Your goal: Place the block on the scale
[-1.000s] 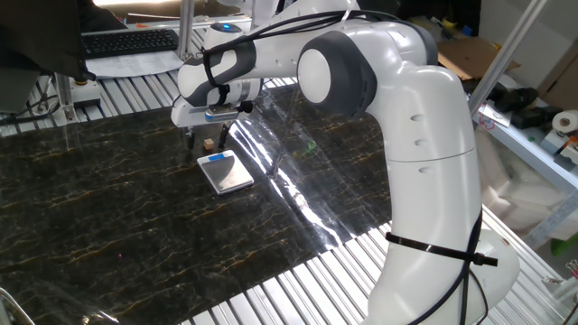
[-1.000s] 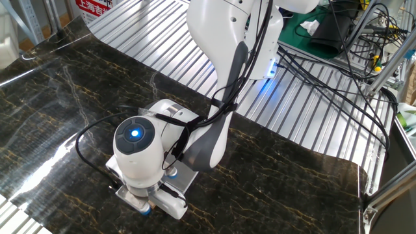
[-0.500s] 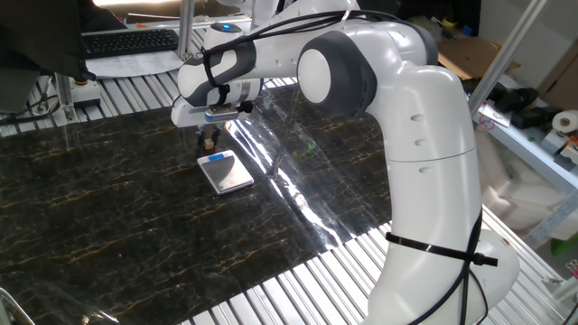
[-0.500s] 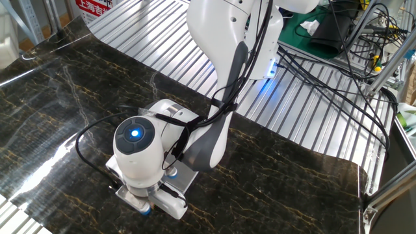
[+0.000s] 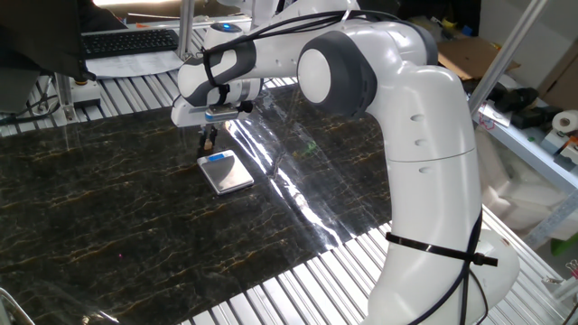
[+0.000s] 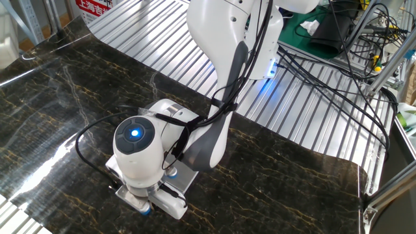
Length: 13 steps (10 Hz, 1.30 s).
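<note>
In one fixed view my gripper [image 5: 209,143] points down at the black marbled mat, just behind the scale [image 5: 226,171], a small flat silver square with a blue strip on its far edge. The fingers are closing on the block [image 5: 209,141], a tiny tan-brown cube that shows only as a sliver between them, at mat level. In the other fixed view the arm's wrist [image 6: 135,156] hides the fingers and the block; only a corner of the scale [image 6: 186,177] shows beneath it.
A shiny plastic sheet [image 5: 284,158] lies on the mat to the right of the scale. A keyboard [image 5: 131,41] sits behind the mat. Cardboard boxes [image 5: 470,56] and cables [image 6: 338,58] lie beyond the ribbed metal table [image 5: 298,280].
The fingers stood apart on either side of the block one second ago; they are now closing on it. The arm itself has barely moved.
</note>
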### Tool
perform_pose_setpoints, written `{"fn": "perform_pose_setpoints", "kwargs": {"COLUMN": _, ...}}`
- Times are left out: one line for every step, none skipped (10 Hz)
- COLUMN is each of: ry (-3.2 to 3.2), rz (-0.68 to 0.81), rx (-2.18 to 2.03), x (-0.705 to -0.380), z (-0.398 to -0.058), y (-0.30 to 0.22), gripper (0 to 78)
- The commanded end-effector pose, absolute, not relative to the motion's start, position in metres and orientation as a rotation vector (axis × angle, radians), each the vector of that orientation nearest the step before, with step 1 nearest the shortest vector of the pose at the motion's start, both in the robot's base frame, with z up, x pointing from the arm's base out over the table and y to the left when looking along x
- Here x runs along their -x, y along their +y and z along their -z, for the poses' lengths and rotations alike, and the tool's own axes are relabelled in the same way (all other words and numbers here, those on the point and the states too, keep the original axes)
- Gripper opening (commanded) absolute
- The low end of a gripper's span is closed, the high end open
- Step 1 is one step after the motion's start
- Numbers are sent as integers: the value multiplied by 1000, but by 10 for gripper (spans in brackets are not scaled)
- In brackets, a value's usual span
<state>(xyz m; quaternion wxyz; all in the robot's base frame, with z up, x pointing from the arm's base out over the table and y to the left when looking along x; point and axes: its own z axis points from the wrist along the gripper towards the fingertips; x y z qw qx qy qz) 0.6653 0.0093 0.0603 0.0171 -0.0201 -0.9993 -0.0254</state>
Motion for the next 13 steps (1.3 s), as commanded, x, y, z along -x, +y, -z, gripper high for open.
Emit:
{"fn": "perform_pose_setpoints", "kwargs": {"ry": -3111, "rz": 78, "rx": 58, "x": -666, "z": -62, "y": 9, "gripper": 11}}
{"fn": "perform_pose_setpoints", "kwargs": {"ry": -3111, "rz": 78, "rx": 58, "x": -666, "z": -62, "y": 9, "gripper": 11}}
{"fn": "perform_pose_setpoints", "kwargs": {"ry": -3111, "rz": 61, "rx": 82, "x": -662, "z": -70, "y": 16, "gripper": 11}}
{"fn": "perform_pose_setpoints", "kwargs": {"ry": -3117, "rz": 63, "rx": 78, "x": -661, "z": -71, "y": 16, "gripper": 11}}
{"fn": "perform_pose_setpoints", "kwargs": {"ry": -3117, "rz": 66, "rx": 80, "x": -661, "z": -72, "y": 15, "gripper": 11}}
{"fn": "perform_pose_setpoints", "kwargs": {"ry": -3115, "rz": 68, "rx": 81, "x": -660, "z": -72, "y": 15, "gripper": 11}}
{"fn": "perform_pose_setpoints", "kwargs": {"ry": -3113, "rz": 68, "rx": 86, "x": -659, "z": -74, "y": 16, "gripper": 11}}
{"fn": "perform_pose_setpoints", "kwargs": {"ry": -3113, "rz": 66, "rx": 89, "x": -658, "z": -75, "y": 18, "gripper": 11}}
{"fn": "perform_pose_setpoints", "kwargs": {"ry": -3113, "rz": 66, "rx": 87, "x": -658, "z": -76, "y": 18, "gripper": 11}}
{"fn": "perform_pose_setpoints", "kwargs": {"ry": -3111, "rz": 68, "rx": 68, "x": -651, "z": -82, "y": 18, "gripper": 11}}
{"fn": "perform_pose_setpoints", "kwargs": {"ry": -3115, "rz": 67, "rx": 61, "x": -643, "z": -89, "y": 17, "gripper": 11}}
{"fn": "perform_pose_setpoints", "kwargs": {"ry": -3112, "rz": 67, "rx": 60, "x": -635, "z": -95, "y": 16, "gripper": 11}}
{"fn": "perform_pose_setpoints", "kwargs": {"ry": -3105, "rz": 60, "rx": 59, "x": -623, "z": -102, "y": 16, "gripper": 11}}
